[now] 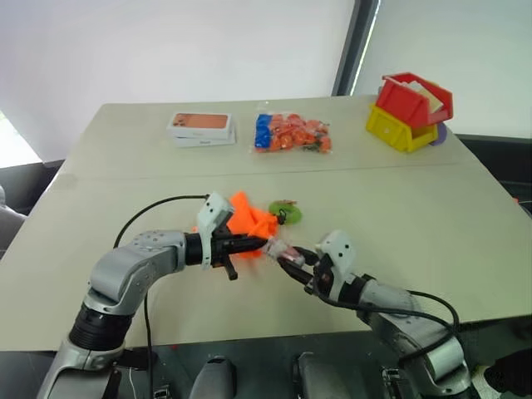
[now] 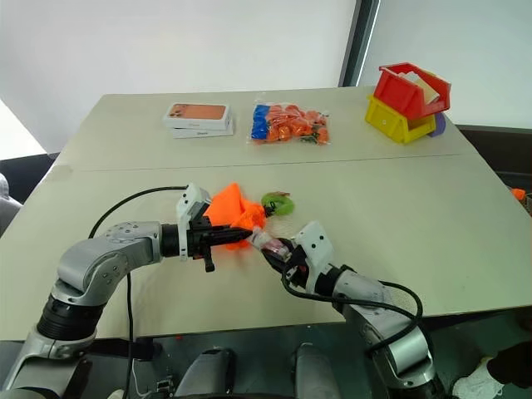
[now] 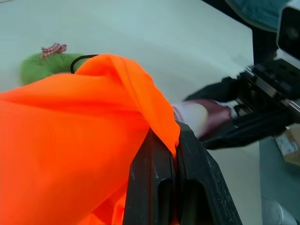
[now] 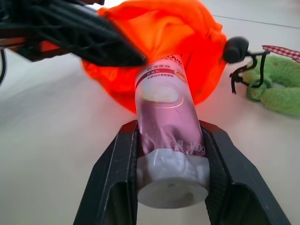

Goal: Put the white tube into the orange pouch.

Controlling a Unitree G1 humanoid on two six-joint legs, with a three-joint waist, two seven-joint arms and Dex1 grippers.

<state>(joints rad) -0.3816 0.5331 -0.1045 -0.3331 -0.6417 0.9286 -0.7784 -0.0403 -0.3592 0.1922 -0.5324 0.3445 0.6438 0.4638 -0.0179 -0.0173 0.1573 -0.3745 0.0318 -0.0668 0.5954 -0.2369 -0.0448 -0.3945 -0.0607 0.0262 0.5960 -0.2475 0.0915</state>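
The orange pouch (image 1: 246, 218) hangs over the table's near middle, its green round charm (image 1: 286, 213) beside it on a black cord. My left gripper (image 1: 256, 243) is shut on the pouch's edge fabric (image 3: 159, 126), holding it up. My right gripper (image 1: 288, 257) is shut on the white tube (image 4: 165, 140), clamping its capped end between both fingers. The tube's pink-labelled body points at the pouch, and its far end (image 4: 161, 63) sits at the pouch's mouth, against the orange fabric. The two grippers are close, their tips a little apart.
At the back of the table lie two stacked white phone boxes (image 1: 201, 128) and a clear bag of orange and blue pieces (image 1: 291, 133). Red and yellow bins (image 1: 409, 112) stand at the back right. A seam (image 1: 274, 172) crosses the tabletop.
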